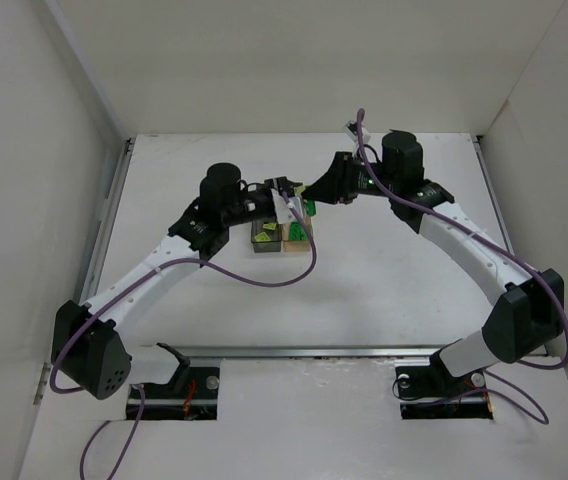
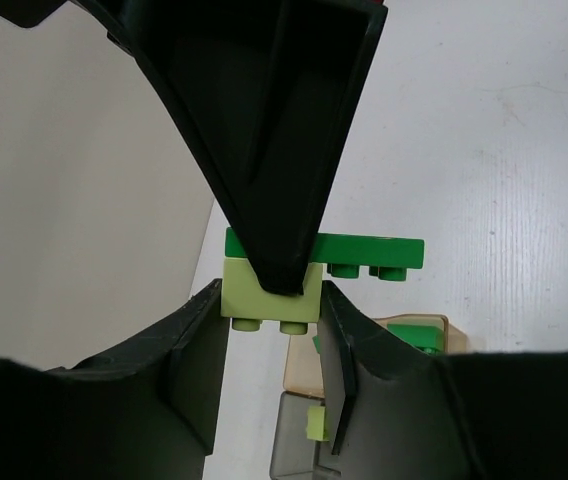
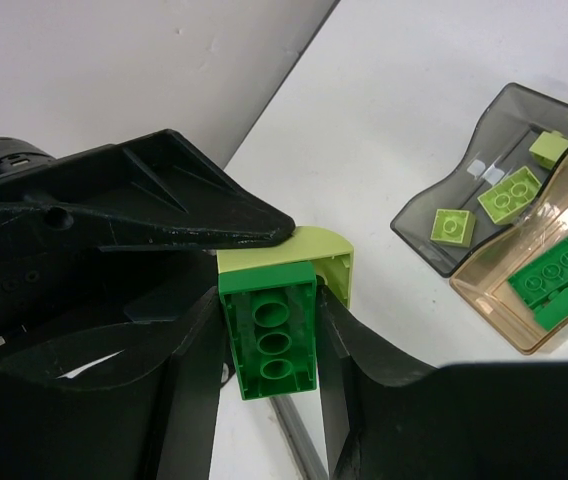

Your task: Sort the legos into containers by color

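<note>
Above the two containers both grippers meet on a joined pair of legos. My right gripper (image 3: 269, 312) is shut on a dark green lego (image 3: 269, 345), its hollow underside facing the right wrist camera. A pale yellow-green lego (image 2: 269, 292) is stuck to it. The fingers of my left gripper (image 2: 271, 300) press both of its sides. The dark green lego (image 2: 379, 250) juts out behind it. The smoky grey container (image 3: 419, 215) holds three pale legos (image 3: 509, 192). The amber container (image 3: 489, 300) beside it holds dark green legos (image 3: 554, 270).
Both containers (image 1: 264, 240) (image 1: 298, 236) stand side by side mid-table, directly under the grippers (image 1: 289, 207) (image 1: 314, 196). White walls enclose the table on the left, right and back. A metal rail (image 1: 304, 352) runs along the near edge by the arm bases.
</note>
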Robot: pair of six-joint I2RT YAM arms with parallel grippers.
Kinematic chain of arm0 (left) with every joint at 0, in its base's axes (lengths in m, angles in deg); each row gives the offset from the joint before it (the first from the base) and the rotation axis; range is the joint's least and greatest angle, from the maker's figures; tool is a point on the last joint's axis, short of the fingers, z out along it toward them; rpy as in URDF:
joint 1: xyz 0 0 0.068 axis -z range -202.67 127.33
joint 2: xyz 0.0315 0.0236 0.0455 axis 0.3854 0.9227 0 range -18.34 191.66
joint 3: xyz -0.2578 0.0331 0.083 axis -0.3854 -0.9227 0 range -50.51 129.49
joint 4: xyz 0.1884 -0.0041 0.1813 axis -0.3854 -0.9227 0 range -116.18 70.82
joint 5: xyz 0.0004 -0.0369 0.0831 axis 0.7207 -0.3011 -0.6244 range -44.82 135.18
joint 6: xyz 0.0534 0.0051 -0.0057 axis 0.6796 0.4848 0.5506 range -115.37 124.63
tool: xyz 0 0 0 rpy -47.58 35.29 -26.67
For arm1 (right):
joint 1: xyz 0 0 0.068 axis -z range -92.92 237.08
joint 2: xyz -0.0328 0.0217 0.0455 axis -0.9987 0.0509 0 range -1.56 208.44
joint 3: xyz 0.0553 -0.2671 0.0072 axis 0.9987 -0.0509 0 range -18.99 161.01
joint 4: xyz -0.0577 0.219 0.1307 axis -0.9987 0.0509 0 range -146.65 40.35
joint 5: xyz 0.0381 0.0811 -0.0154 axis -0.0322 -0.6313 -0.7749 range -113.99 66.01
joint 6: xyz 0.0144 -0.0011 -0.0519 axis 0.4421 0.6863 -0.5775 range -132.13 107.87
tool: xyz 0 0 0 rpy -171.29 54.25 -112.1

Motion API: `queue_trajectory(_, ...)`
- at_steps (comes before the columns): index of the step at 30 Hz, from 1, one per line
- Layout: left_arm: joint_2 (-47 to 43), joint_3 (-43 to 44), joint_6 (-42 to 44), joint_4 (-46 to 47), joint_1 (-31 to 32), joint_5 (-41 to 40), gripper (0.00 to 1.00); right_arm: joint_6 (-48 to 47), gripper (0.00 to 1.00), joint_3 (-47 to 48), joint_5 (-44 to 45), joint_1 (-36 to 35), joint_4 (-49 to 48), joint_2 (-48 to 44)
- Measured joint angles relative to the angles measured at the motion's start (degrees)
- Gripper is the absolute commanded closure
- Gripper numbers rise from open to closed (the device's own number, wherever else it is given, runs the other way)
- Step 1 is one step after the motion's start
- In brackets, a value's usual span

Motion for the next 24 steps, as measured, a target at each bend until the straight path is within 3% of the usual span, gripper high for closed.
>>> queue_trajectory(12,1.14,0.52,1.88,-8.33,-1.27,1.46,1.0,-0.02,1.0,-5.64,-2.51,0.83,-2.21,0.39)
queue_trajectory(18,1.11,-0.76,1.92,-12.46,-7.63,-8.35,1.0,-1.57,1.0,-5.62,-5.05,4.04,-1.03,2.38)
queue_trajectory(24,1.11,-3.48,0.68,-12.81,-8.5,-12.07,1.0,-2.82,1.0,-4.74,-4.9,4.52,-0.83,7.02)
